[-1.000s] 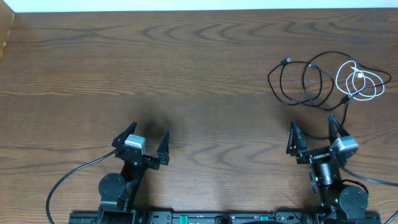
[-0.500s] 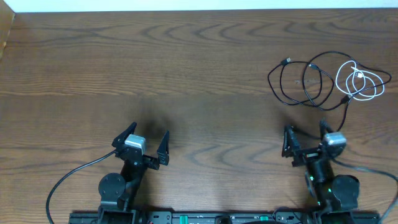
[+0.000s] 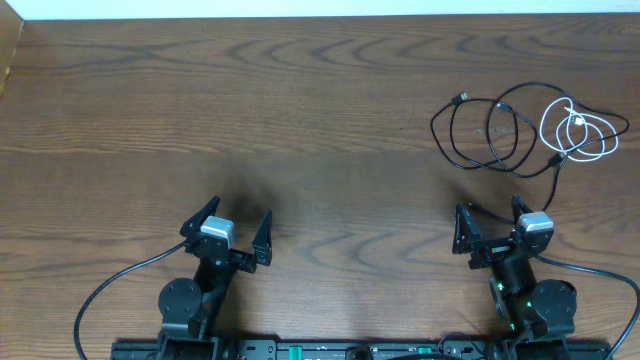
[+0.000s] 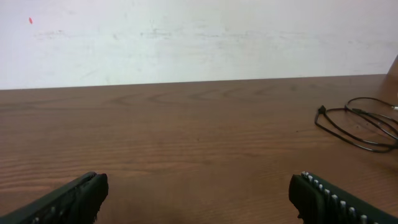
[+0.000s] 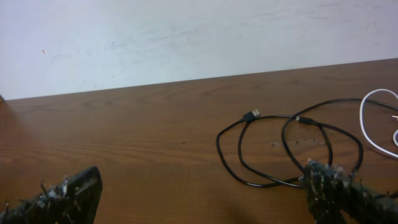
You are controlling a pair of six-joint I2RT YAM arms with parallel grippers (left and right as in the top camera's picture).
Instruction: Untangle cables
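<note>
Black cable [image 3: 460, 98] and white cable [image 3: 580, 122] lie looped, overlapping near the desk's [image 3: 300, 120] right edge, with wide bare desk to their left; both hands are spread and empty, the left hand [image 3: 240, 210] unmoved, the right hand [image 3: 489, 212] near the loops, lowered since a second ago.
</note>
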